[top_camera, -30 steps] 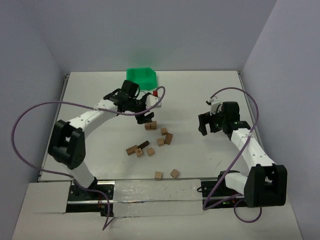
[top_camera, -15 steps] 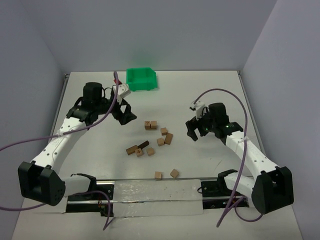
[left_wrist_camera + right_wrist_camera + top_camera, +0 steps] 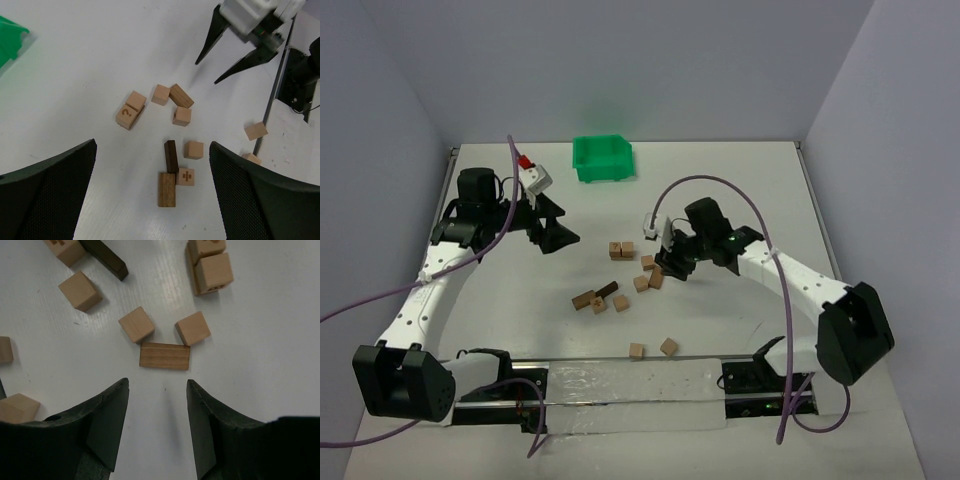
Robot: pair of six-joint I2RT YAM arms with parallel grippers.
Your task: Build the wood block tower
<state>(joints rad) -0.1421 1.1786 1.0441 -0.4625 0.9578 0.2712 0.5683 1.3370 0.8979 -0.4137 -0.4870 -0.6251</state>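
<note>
Right tool (image 3: 157, 387) nearer blocks (image 3: 164, 356), bin (image 3: 602, 158) apart

Your stock: twelve wooden blocks (image 3: 621, 302), far cube pair on top of a flat bar, the rest loose, flat on table (image 3: 740, 190).
- Cube pair (image 3: 621, 250): light tan, side by side, touching, far side of spread (one carries printed mark).
- Middle trio: tan bar (image 3: 164, 356) lying flat, two tan cubes close beside it.
- Left huddle: dark bar (image 3: 171, 156), brown bar (image 3: 167, 189), marked cube (image 3: 185, 176), plain cube (image 3: 193, 149).
- Near cubes (image 3: 637, 350): two, tan, apart from each other, closest to near table edge.
</note>
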